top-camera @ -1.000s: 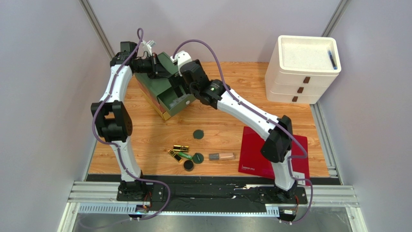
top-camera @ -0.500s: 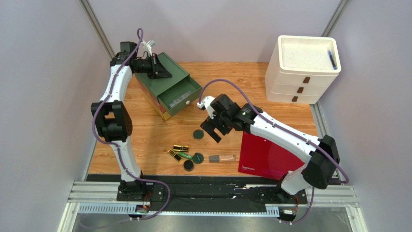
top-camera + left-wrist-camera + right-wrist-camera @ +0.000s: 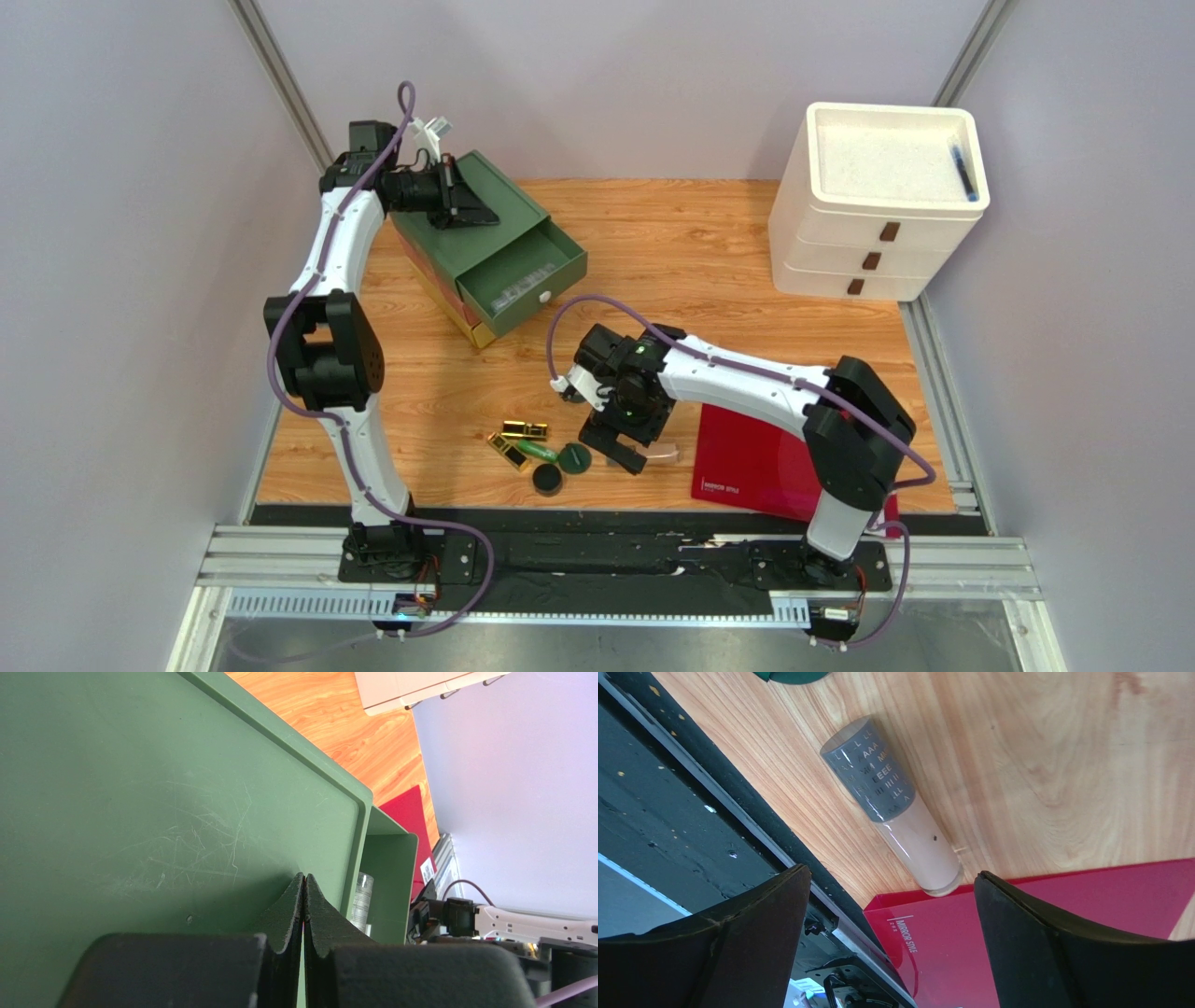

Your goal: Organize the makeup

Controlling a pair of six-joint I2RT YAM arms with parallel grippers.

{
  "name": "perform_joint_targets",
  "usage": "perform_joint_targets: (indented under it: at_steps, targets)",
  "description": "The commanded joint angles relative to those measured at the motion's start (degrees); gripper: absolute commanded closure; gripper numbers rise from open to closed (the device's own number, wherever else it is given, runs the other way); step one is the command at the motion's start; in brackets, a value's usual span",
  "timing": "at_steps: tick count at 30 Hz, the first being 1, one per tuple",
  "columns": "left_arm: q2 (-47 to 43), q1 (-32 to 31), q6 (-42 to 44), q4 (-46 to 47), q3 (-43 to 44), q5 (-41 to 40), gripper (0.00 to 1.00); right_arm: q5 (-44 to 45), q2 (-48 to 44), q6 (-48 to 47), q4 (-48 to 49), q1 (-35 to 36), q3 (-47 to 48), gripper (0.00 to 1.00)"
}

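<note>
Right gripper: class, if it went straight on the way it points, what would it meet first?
The right gripper, open, would probably meet the lip-gloss tube lying on the table, beside the red sheet.

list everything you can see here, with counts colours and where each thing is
table: one, light wood, under everything
drawer box: one, green on top, far left, top drawer pulled open
drawer unit: one, white, far right, three drawers
sheet: one, red, flat, near right
compacts: two in view, dark green, round, near centre
lipstick tubes: two in view, gold, left of the compacts
green tube: one, between the gold tubes and the compacts
lip-gloss tube: one, clear with grey cap, lying by the sheet's edge
left gripper: shut, on the drawer box's top
right gripper: open, above the lip-gloss tube
</note>
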Motion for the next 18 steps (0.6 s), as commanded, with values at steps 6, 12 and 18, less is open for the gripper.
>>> perform_joint_targets:
  at_steps: [6, 12, 18]
  targets:
    - [6.21, -0.1, 6.54, -8.02, -5.42, -13.21, 1.0, 1.37, 9.16, 1.04, 2.16, 1.76, 1.21, 0.21]
    - [6.21, -0.19, 7.51, -8.73, -5.25, -12.86, 1.0, 7.58, 15.49, 4.55, 4.09, 2.02, 3.24, 0.48]
    - [6.56, -0.11, 6.9, -8.2, -5.33, -11.98, 1.0, 14.99, 10.33, 5.87, 7.96, 2.99, -0.8, 1.0]
